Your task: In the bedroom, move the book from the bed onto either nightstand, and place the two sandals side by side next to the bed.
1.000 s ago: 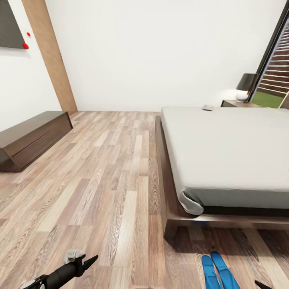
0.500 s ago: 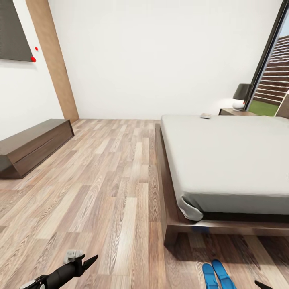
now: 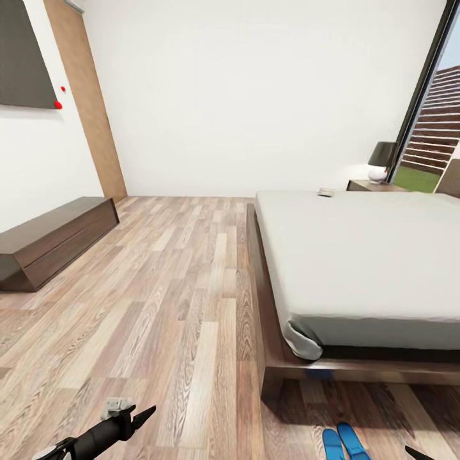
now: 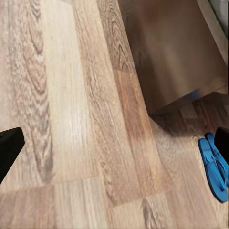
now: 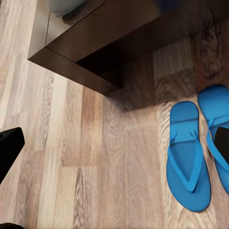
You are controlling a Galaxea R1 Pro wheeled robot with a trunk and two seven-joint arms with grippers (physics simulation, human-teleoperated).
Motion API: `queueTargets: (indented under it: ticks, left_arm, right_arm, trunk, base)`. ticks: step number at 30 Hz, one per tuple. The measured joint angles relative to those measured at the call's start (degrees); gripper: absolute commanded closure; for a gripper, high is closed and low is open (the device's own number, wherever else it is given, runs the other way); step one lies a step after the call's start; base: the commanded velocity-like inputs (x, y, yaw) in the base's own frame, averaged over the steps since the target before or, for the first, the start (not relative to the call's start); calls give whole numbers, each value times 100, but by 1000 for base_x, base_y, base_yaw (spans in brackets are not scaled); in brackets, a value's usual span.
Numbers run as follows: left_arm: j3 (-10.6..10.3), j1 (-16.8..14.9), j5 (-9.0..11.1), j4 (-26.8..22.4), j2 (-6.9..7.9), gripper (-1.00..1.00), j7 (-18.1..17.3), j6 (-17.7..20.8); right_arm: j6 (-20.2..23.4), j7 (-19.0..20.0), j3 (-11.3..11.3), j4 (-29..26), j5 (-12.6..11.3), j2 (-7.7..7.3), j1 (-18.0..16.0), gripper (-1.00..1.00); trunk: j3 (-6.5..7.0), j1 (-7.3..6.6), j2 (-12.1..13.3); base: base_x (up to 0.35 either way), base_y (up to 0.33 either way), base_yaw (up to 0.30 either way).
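Note:
The bed (image 3: 358, 255), a pale-grey mattress on a dark frame, runs along the right of the head view. The book (image 3: 326, 191) lies small on its far end. Behind it stands a nightstand (image 3: 374, 186). The two blue sandals (image 3: 342, 444) lie side by side on the floor near the bed's near corner; the sandals (image 5: 191, 157) also show in the right wrist view and the sandals (image 4: 213, 164) in the left wrist view. My left gripper (image 3: 135, 413) hangs low over the floor, open and empty. My right gripper (image 5: 114, 145) is open above the floor beside the sandals.
A long low dark-wood cabinet (image 3: 51, 233) stands against the left wall under a dark panel (image 3: 25, 57). A lamp (image 3: 382, 160) sits on the nightstand beside a tall window (image 3: 434, 128). Wood-plank floor (image 3: 172, 287) stretches between cabinet and bed.
The whole head view has shifted: the camera has tilted up, so bed, cabinet and sandals sit lower in the picture. Both arms keep their pose; nothing in the room has moved.

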Motion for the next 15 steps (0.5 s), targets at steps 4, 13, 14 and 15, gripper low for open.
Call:
queueTargets:
  ticks: [4, 13, 14, 15]
  left_arm:
    - [0, 0, -1, 0, 0, -100, 0, 0]
    - [-7, 0, 0, 0, 0, -100, 0, 0]
    - [-11, 0, 0, 0, 0, -100, 0, 0]
    - [-17, 0, 0, 0, 0, -100, 0, 0]
  right_arm:
    - [0, 0, 0, 0, 3, 2, 1, -100]
    - [0, 0, 1, 0, 0, 6, 2, -100]
    - [0, 0, 0, 0, 0, 6, 4, -100]
    - [0, 0, 2, 0, 1, 17, 1, -100]
  trunk:
    - [72, -88, 160]
    - [233, -286, 521]
    - [251, -308, 562]
    - [269, -329, 602]
  base:
    - [0, 0, 0]
    - [0, 0, 0]
    - [0, 0, 0]
    - [0, 0, 0]
